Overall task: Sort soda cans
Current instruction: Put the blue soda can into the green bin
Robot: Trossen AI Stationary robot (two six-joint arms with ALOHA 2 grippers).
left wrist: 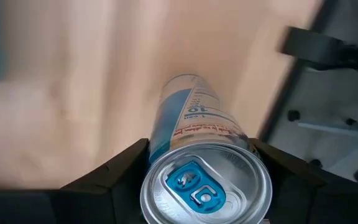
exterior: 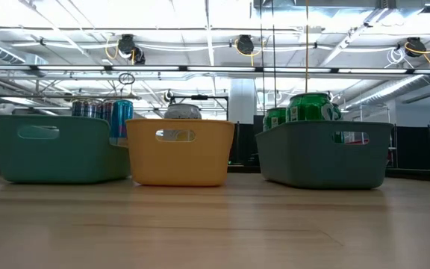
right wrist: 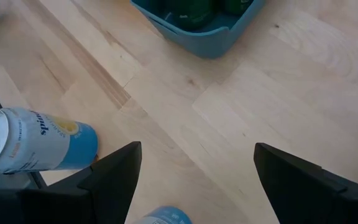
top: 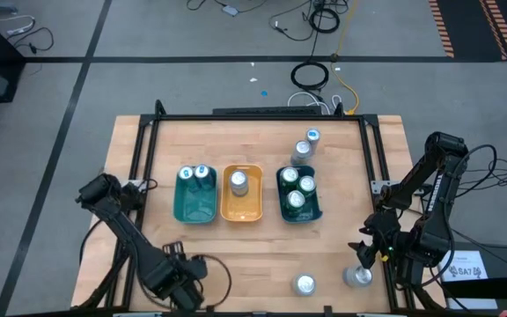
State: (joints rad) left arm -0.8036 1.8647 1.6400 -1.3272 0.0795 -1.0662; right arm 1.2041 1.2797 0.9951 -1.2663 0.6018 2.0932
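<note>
Soda cans are rigid but thin-walled, smooth, likely slippery; grip mid-body, gently. Left gripper (left wrist: 201, 163) clasps a blue-tabbed can (left wrist: 194, 149) between its fingers. Right gripper (right wrist: 194, 165) hangs open, a pale can (right wrist: 33, 147) just beside it.

A light wooden table (top: 253, 255) with a black metal frame (top: 262, 115) stands on a grey carpeted floor (top: 148, 35) crossed by dark seam lines. Black and yellow cables (top: 319, 75) lie coiled on the floor beyond the table's far edge. An orange-striped strip (top: 491, 26) runs across one far corner of the floor. Seen from table height, the room behind has a bright ceiling with long strip lights (exterior: 200, 19), pipes and hanging cable loops (exterior: 129, 48), and a white pillar (exterior: 243, 97).
</note>
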